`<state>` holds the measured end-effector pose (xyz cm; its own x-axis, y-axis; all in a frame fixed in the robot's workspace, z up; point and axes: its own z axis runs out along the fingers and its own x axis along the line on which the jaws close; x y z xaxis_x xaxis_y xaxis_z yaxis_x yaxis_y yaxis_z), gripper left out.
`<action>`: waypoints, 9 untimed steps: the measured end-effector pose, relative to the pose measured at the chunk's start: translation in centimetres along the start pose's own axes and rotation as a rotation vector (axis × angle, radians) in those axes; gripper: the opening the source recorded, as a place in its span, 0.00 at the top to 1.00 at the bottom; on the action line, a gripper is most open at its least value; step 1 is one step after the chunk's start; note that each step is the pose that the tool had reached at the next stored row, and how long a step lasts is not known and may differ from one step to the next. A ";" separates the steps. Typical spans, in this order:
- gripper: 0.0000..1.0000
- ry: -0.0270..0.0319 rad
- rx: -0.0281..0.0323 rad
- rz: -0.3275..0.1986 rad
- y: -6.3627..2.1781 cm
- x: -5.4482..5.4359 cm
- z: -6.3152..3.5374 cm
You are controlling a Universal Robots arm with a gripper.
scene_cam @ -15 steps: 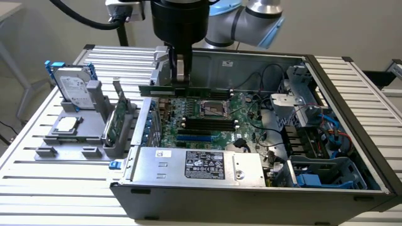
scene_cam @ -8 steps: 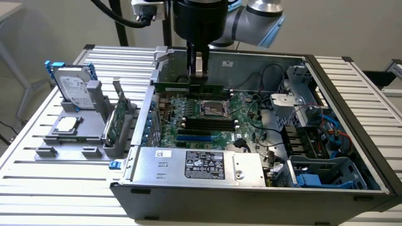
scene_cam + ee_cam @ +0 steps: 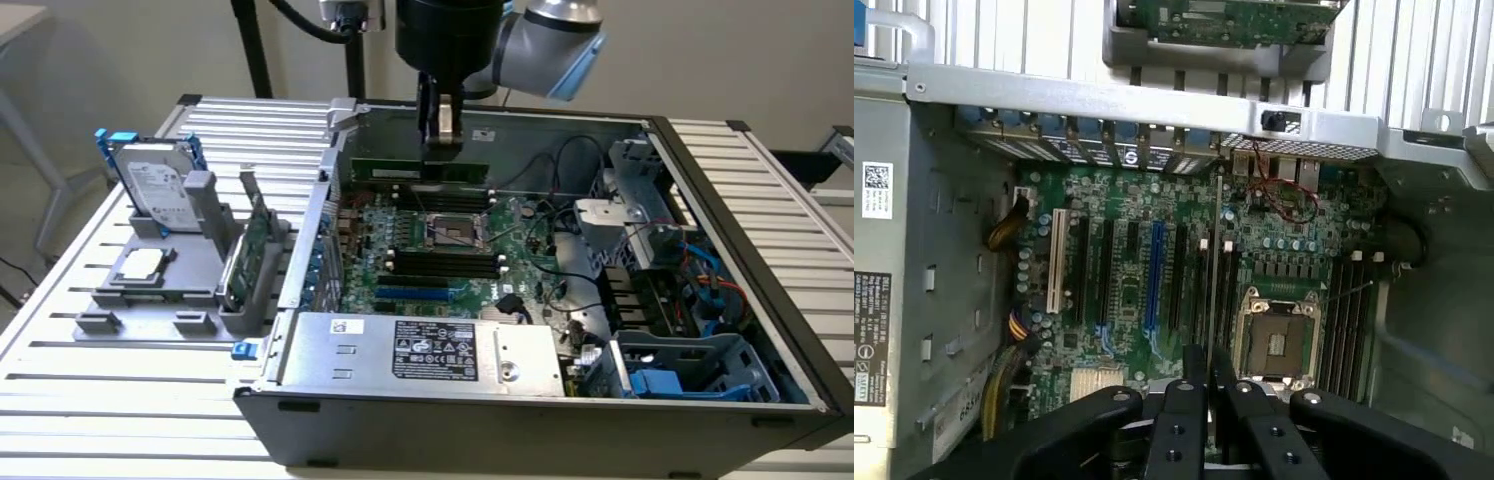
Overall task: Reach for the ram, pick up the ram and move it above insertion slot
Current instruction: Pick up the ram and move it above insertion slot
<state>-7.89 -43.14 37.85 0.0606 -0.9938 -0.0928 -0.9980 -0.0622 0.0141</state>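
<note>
The hand (image 3: 442, 140) is seen hanging over the far part of the open computer case (image 3: 747, 300), just above the motherboard (image 3: 441, 250). It is closed on the ram (image 3: 430, 166), a thin green stick that runs crosswise under the fingers in the exterior view, so the ram is already lifted and carried inside the case. In the wrist view the ram is presented edge-on as a thin line (image 3: 1213, 270) rising from between the two dark fingers (image 3: 1176, 430), which are drawn in tight against it. A grip at mid-length is judged to be chosen so that the stick stays level and its contact edge faces down toward the board.

The ram is held near the CPU socket (image 3: 454, 231), with one bank of dark memory slots (image 3: 441, 266) on its near side and further slots (image 3: 1348, 320) beside the socket in the wrist view. Which slot the stick is lined up with cannot be told for certain; it appears to lie parallel to them, as an insertion would require.

On the slatted bench (image 3: 120, 390), toward the exterior view's left, a grey fixture (image 3: 160, 300) is seen holding a hard drive (image 3: 154, 185) upright and a wider green expansion card (image 3: 244, 262), kept on edge so that they can be gripped from above.
</note>
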 end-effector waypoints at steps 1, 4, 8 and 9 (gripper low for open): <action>0.86 0.0003 0.0000 0.000 -0.23 -0.4 0.09; 0.86 0.0015 -0.0001 0.000 -0.97 -1.5 0.37; 0.86 0.0034 -0.0002 0.000 -2.04 -2.5 0.68; 0.86 0.0037 -0.0002 0.000 -2.31 -2.6 0.74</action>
<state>-5.76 -40.30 37.33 0.0606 -0.9942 -0.0891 -0.9980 -0.0621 0.0144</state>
